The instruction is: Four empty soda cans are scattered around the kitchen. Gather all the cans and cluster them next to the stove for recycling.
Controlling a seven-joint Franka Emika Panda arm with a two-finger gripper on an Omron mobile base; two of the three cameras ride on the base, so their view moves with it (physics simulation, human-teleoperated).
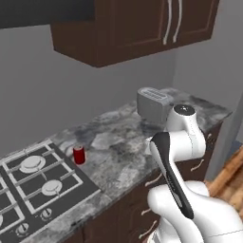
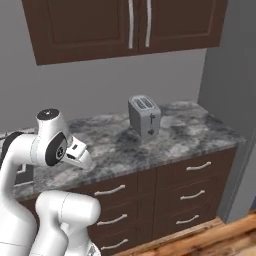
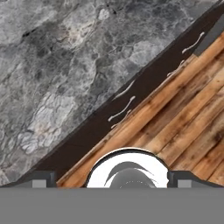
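One red can (image 1: 79, 154) stands upright on the grey marble counter (image 1: 118, 142), just beside the stove (image 1: 38, 185) at its right edge, so it already sits where it belongs. Claw (image 3: 111, 180) open and empty, tips wide apart, looking down over the counter edge, drawer fronts and wood floor. Judgement: other cans remain to find; keep the claw wide and swing clear of the toaster (image 1: 154, 105). No brand or writing legible on can or toaster
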